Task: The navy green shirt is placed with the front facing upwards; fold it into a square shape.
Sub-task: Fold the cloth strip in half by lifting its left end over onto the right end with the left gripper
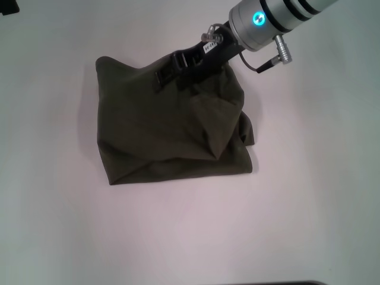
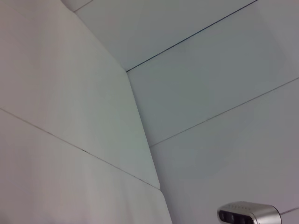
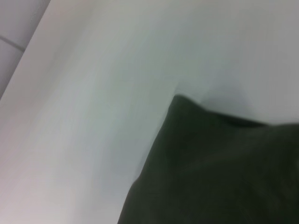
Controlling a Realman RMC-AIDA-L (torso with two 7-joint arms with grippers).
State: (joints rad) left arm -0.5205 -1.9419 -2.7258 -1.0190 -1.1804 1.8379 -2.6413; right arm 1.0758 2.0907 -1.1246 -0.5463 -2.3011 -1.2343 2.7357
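In the head view, the navy green shirt (image 1: 172,127) lies near the middle of the white table (image 1: 309,208), already gathered into a rough, lumpy block with a raised fold on its right side. The right gripper (image 1: 178,66) reaches in from the far right and sits over the shirt's far edge; whether its fingers are spread or pinching cloth cannot be told. To finish well, the judgement is that the loose right flap should be laid flat and the edges squared, drawing the cloth low and slowly so the lower layers do not drag. A small white tag on the gripper carries print too small to read; no chest lettering or neck label shows.

The left wrist view shows only pale panelled walls and a silver camera; the left gripper is out of sight.

The right wrist view shows a shirt corner (image 3: 215,172) on the table.
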